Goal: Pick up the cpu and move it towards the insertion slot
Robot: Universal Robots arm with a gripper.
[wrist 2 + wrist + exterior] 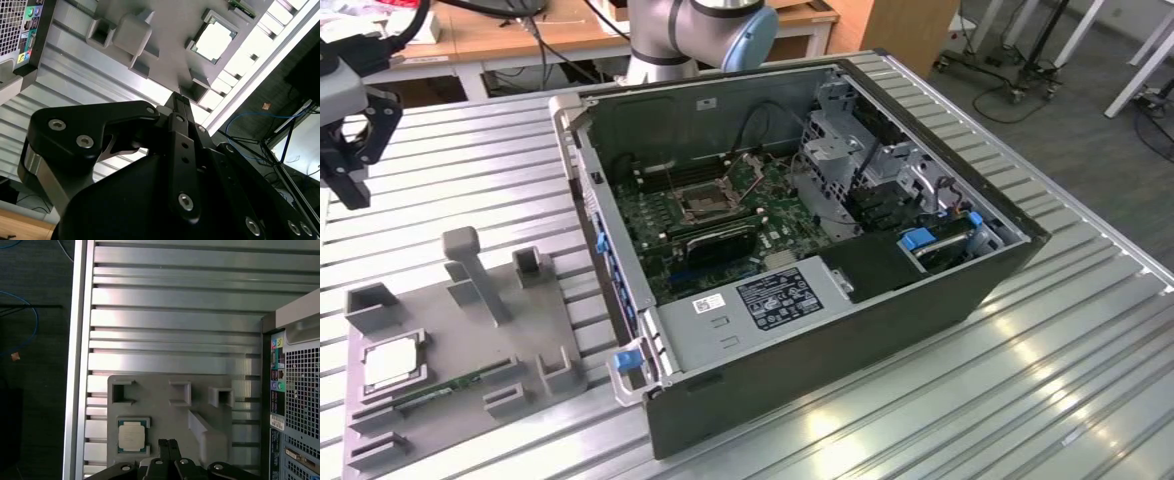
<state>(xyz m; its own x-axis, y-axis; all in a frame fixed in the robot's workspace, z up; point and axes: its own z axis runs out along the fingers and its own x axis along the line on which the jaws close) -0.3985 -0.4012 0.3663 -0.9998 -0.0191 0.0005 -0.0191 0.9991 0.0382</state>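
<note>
Looking at the biggest thing first: the ribbed metal table (1067,400) carries everything; the open computer case (761,390) lies on its side across the middle of it, lid off, so the board inside faces up.

Next down is the grey fixture tray (520,330), flat on the table near the corner at the exterior view's left, just beside the case; it has a few upright posts and pockets moulded into it.

The end effector (347,185) hangs in the air over the table edge on the exterior view's left, above the tray and touching nothing; in both wrist views its fingertips (163,442) sit pressed right together, so it's closed up narrow with nothing between them.

The insertion slot (710,203) is the shiny square frame with a dark centre on the board, deep inside the case; well apart from the end effector.

The cpu (394,365) lies flat in a square recess of the tray, at the tray's end towards the table edge, silvery top up; same in the first wrist view, cpu (132,435) seated in its pocket; not yet picked up.

Smallest bit: a green memory stick (447,390) lying in a narrow groove just beside the cpu.
</note>
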